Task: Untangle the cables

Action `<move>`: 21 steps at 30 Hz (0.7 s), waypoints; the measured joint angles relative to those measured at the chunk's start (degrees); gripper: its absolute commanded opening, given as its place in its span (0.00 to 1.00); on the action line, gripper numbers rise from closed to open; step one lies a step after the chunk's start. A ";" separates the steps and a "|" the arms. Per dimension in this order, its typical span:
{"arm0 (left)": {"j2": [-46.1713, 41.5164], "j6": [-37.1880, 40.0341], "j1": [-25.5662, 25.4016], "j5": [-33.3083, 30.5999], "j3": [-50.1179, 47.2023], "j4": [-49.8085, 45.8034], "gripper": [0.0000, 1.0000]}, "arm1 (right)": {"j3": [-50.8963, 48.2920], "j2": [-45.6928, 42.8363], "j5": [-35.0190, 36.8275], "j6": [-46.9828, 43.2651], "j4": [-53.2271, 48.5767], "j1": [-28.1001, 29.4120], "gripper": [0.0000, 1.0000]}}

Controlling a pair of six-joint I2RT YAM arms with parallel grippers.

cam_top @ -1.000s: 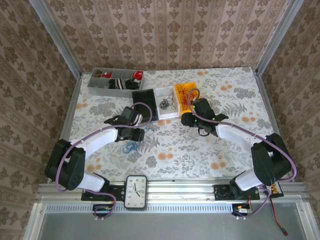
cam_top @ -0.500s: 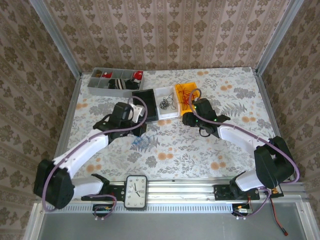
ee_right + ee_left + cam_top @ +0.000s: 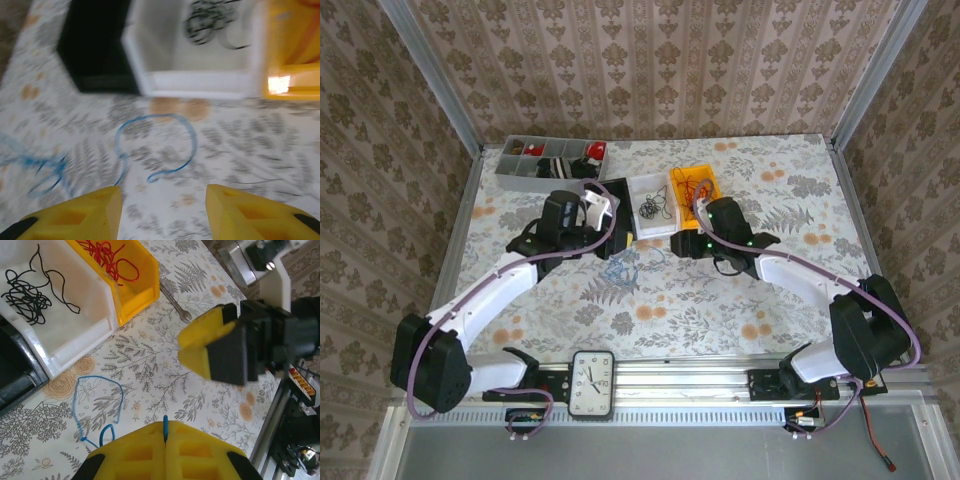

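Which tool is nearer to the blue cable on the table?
Left. The left tool is shut on a strand of the blue cable; the right tool hangs open near its loop, not touching it.

Papered booth, flowered table

Under the left gripper (image 3: 165, 429) spreads a tabletop (image 3: 770, 300) printed with grey ferns and orange blooms. Well beyond it rise walls (image 3: 650, 70) of brown damask wallpaper (aluminium posts (image 3: 430, 75) run up the corners), all in even, soft light.

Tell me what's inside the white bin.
The white bin holds a loose tangle of black cables; the rest of its floor is bare. Whatever lies beneath the tangle is covered.
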 measured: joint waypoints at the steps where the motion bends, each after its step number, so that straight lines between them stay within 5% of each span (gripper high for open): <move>1: 0.33 0.00 0.00 0.09 0.02 0.13 0.00 | 0.02 0.13 -2.14 -0.48 0.31 0.72 0.49; 9: 1.16 0.00 0.00 0.07 0.00 0.33 0.00 | 3.50 6.58 -14.03 -4.85 -0.15 6.86 0.50; 18: 1.16 0.00 0.00 0.07 0.00 0.39 0.00 | 7.74 14.67 -15.43 -6.36 -1.09 8.00 0.47; 21: 1.16 -0.02 0.00 0.04 0.00 0.42 0.00 | 8.09 16.70 -15.30 -6.32 -1.09 8.00 0.39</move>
